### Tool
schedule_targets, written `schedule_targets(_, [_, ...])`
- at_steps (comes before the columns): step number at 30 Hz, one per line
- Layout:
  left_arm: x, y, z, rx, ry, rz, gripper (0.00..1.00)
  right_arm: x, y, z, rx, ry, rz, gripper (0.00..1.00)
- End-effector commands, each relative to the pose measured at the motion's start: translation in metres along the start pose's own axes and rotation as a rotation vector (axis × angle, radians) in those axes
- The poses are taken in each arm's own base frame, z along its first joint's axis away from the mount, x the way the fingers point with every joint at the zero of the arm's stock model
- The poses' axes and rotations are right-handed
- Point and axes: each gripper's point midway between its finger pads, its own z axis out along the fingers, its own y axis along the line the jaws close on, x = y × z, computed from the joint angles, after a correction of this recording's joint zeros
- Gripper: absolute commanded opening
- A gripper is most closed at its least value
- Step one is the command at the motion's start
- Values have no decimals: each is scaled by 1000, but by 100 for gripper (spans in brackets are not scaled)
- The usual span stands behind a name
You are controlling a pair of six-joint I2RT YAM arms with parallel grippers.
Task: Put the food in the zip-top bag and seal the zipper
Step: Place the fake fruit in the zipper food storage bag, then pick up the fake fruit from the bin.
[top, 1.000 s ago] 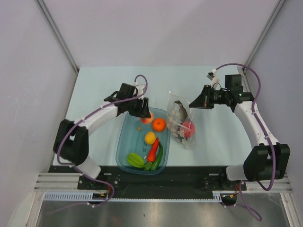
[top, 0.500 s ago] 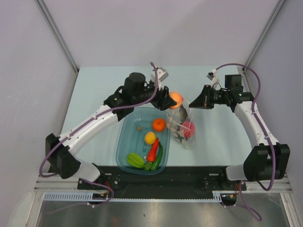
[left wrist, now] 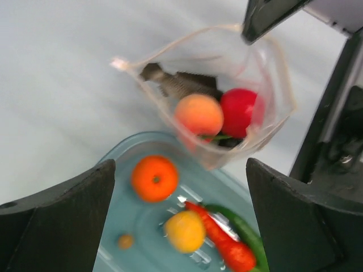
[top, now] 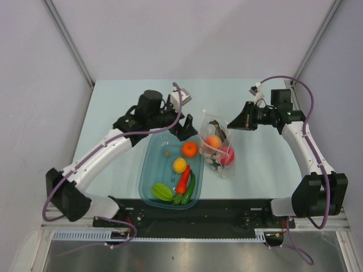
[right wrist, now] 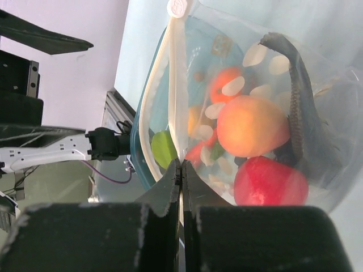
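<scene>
The clear zip-top bag (top: 220, 164) lies right of the teal tub, its mouth held open. Inside it are a peach (top: 213, 141), a red round fruit (top: 227, 154) and a grey fish (left wrist: 180, 85). My right gripper (top: 231, 123) is shut on the bag's pale zipper strip (right wrist: 171, 85), pinching it at the fingertips (right wrist: 181, 165). My left gripper (top: 180, 129) is open and empty, above the tub's far end beside the bag mouth. An orange (top: 190, 149), lemon (top: 180, 165), red pepper (top: 183, 180), green pepper (top: 190, 188) and starfruit (top: 161, 191) lie in the tub.
The teal tub (top: 146, 175) stands at the near middle of the table, touching the bag's left side. A small brown bit (left wrist: 125, 242) lies on the tub floor. Grey walls close in the table on both sides.
My left gripper lifted the peach out of the tub, carried it right over the bag mouth and let go. The peach now lies in the bag. The right arm has held still.
</scene>
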Motion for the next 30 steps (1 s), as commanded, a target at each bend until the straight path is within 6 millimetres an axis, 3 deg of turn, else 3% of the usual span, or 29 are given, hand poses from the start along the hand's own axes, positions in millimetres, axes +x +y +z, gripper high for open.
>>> schedule_targets(1, [74,-3,-35,84,181,181,100,-11,18,-12,-21,-40,-67,0])
schedule_targets(2, [104,-3,-36,112,235,228,100,-10,17,-12,-21,-39,-66,0])
schedule_targets(5, [145,-12,-40,205,307,312,100,-9,14,-10,-19,-33,-56,0])
schedule_targets(8, [166,-4,-30,190,342,320,100,-10,13,-9,-20,-40,-50,0])
schedule_targets(18, [216,19,7,168,462,412,100,-9,10,-7,-7,-33,-35,0])
schedule_targets(23, [215,15,21,188,445,401,98,-7,8,-6,-2,-32,-33,0])
schedule_targets(25, [219,16,27,191,462,383,88,-7,6,-6,4,-33,-29,0])
schedule_targets(26, [210,17,31,185,455,383,82,-8,5,-5,4,-31,-26,0])
schedule_targets(27, [212,17,31,188,475,363,75,-7,4,-5,6,-30,-25,0])
schedule_targets(28, [208,16,30,185,477,346,62,-7,3,-5,7,-28,-23,0])
schedule_targets(30, [195,12,23,199,477,340,50,-7,3,-5,9,-24,-23,0])
